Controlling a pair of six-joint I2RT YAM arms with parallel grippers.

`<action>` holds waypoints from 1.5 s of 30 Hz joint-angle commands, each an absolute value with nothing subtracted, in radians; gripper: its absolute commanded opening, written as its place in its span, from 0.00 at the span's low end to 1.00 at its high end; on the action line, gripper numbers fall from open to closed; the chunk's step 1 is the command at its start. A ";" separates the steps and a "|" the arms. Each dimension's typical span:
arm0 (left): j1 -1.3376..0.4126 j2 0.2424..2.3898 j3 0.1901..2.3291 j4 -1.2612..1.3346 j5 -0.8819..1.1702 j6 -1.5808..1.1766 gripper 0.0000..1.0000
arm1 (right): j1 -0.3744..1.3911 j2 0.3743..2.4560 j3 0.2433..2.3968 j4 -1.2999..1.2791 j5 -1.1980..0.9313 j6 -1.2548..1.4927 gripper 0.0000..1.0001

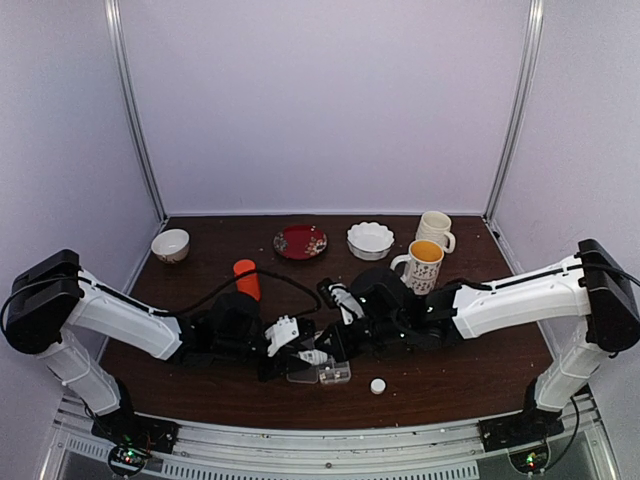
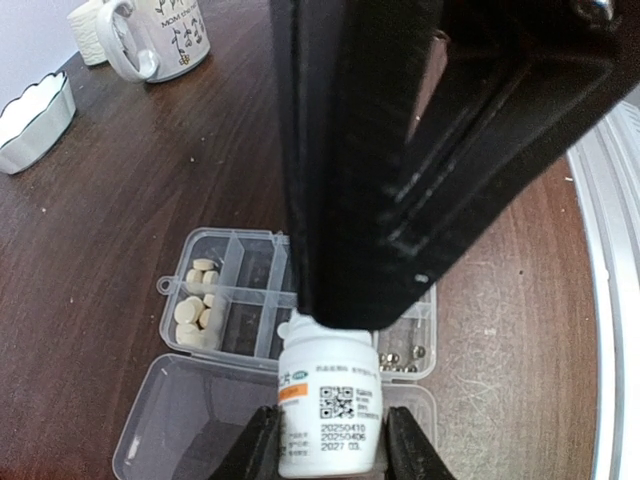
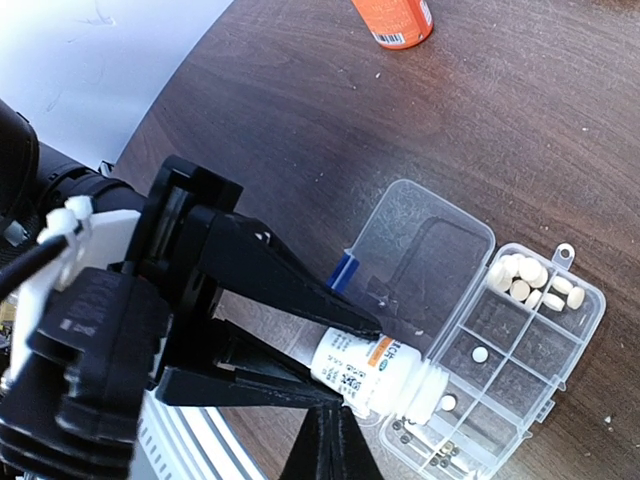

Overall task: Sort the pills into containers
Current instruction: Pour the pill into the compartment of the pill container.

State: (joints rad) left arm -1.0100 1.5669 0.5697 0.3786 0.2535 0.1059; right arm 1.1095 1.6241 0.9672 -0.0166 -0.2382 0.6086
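Plainly, the left claw (image 2: 330,442) is pinching a small white bottle (image 2: 328,405) across its labelled body, one finger on either side. The bottle is tipped, with its neck over the clear pill box (image 3: 573,330), which sits on the bench (image 2: 120,180) with its hinged lid (image 2: 190,410) folded flat beside it. Most of the pills (image 3: 522,277) are heaped in one end cell, a single tablet lies in each of two cells of the row next to the hinge, and another end cell holds small dark beads (image 2: 400,360). The right claw (image 3: 325,445) hangs close over the bottle's neck, its fingers pressed together. A white cap (image 1: 377,385) lies apart on the bench, so the bottle is probably uncapped, and an orange bottle (image 3: 395,18) stands well clear of the box. The tablets look hard, smooth and very light. They would likely bounce or skitter out of a shallow cell, and they are too small for these fingers to pinch reliably, so pouring gently from the bottle seems the safer way to move them. The bottle itself looks stiff and light, with a glossy label that may slip, so mid-body is a sensible place to hold it. The thin box would slide at a nudge.
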 commanded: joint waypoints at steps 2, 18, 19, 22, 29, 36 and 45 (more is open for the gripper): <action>-1.015 1.556 0.563 0.445 0.275 0.102 0.00 | 1.111 1.685 0.970 -0.026 -0.231 0.616 0.00; -1.017 1.556 0.563 0.445 0.282 0.105 0.00 | 1.105 1.630 1.010 -0.091 -0.198 0.577 0.00; -1.018 1.557 0.563 0.445 0.281 0.105 0.00 | 1.105 1.635 1.005 -0.084 -0.204 0.580 0.00; -1.019 1.554 0.562 0.445 0.283 0.107 0.00 | 1.106 1.641 0.990 -0.058 -0.211 0.593 0.00; -1.026 1.564 0.575 0.439 0.300 0.125 0.00 | 1.106 1.602 0.946 -0.034 -0.184 0.595 0.00; -1.031 1.586 0.609 0.412 0.308 0.129 0.00 | 1.104 1.585 0.927 -0.035 -0.180 0.594 0.00; -1.035 1.621 0.657 0.377 0.304 0.130 0.00 | 1.093 1.549 0.898 -0.039 -0.174 0.586 0.00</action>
